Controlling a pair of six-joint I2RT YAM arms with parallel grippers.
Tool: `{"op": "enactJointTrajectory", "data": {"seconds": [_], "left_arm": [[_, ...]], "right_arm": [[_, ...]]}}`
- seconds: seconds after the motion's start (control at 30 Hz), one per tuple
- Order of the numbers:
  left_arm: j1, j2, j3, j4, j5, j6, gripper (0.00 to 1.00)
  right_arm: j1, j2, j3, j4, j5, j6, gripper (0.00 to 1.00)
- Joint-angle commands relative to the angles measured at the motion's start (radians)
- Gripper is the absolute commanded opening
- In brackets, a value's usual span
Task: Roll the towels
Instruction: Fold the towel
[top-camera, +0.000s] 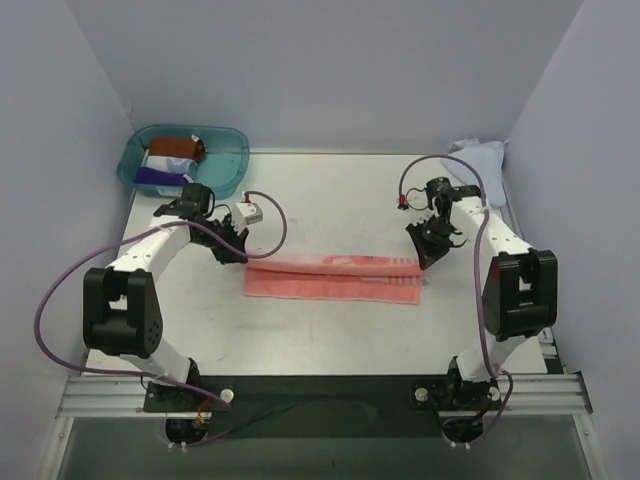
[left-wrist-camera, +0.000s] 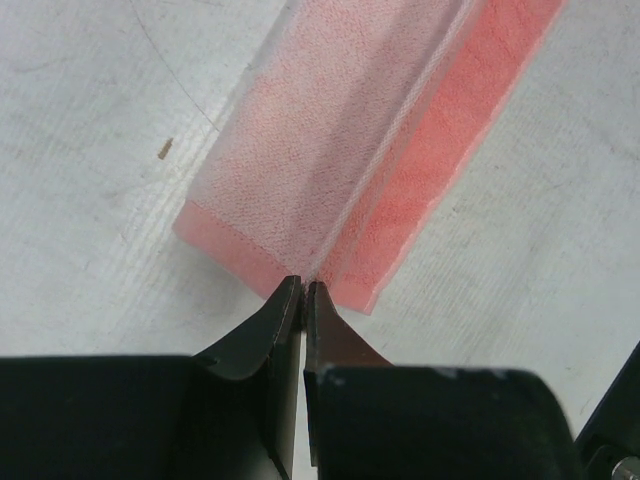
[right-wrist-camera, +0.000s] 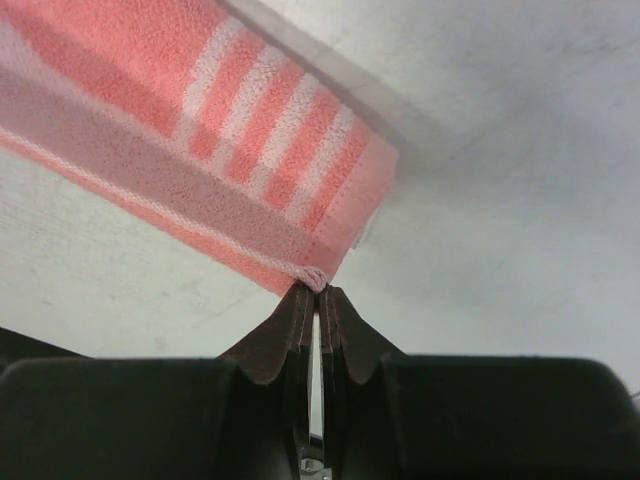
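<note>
1. The left gripper (left-wrist-camera: 302, 288), fingers pressed together, pinches the left end edge of the pink towel (left-wrist-camera: 330, 150).
2. The right gripper (right-wrist-camera: 318, 290) nips the towel's right corner the same way.
3. The towel lies folded in a long strip on the table (top-camera: 330, 200), between both grippers.
4. A teal tub (top-camera: 232, 160) sits well beyond the towel's left end.
5. A light blue towel (top-camera: 478, 157) is bunched beyond its right end.

overhead plus close wrists (same towel (top-camera: 335, 277))
</note>
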Motion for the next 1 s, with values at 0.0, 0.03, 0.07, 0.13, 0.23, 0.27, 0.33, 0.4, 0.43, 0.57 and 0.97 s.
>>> {"op": "enactJointTrajectory", "data": {"seconds": [0.0,0.03,0.07,0.13,0.23,0.27,0.33,0.4,0.43,0.57,0.97], "left_arm": [[0.009,0.031,-0.019,-0.036,0.012,0.039,0.00],[0.009,0.043,-0.025,-0.035,0.010,0.039,0.00],[0.008,0.054,-0.028,-0.033,0.006,0.040,0.00],[0.008,0.094,-0.030,-0.013,-0.003,0.030,0.00],[0.006,0.132,-0.031,0.017,-0.022,0.011,0.00],[0.008,0.142,-0.033,0.028,-0.031,0.008,0.00],[0.008,0.157,-0.038,0.039,-0.039,0.003,0.00],[0.008,0.163,-0.045,0.054,-0.048,-0.003,0.00],[0.006,0.165,-0.047,0.056,-0.048,-0.004,0.00],[0.008,0.157,-0.050,0.062,-0.043,-0.013,0.00],[0.006,0.016,-0.021,-0.062,0.020,-0.017,0.00]], "right_arm": [[0.034,0.014,-0.076,-0.048,-0.019,0.014,0.00],[0.048,0.020,-0.090,-0.039,-0.019,0.023,0.00],[0.053,0.037,-0.101,-0.022,-0.021,0.029,0.00],[0.059,0.060,-0.119,-0.006,-0.021,0.035,0.00],[0.062,0.098,-0.125,0.009,-0.011,0.050,0.00],[0.062,0.114,-0.128,0.021,-0.004,0.055,0.00],[0.060,0.131,-0.131,0.035,0.033,0.054,0.00],[0.048,0.155,-0.125,0.051,0.050,0.050,0.00],[0.045,0.163,-0.119,0.052,0.053,0.052,0.00],[0.017,0.189,-0.070,0.052,0.056,0.047,0.00],[0.016,0.033,-0.061,-0.032,-0.002,0.034,0.00]]}}
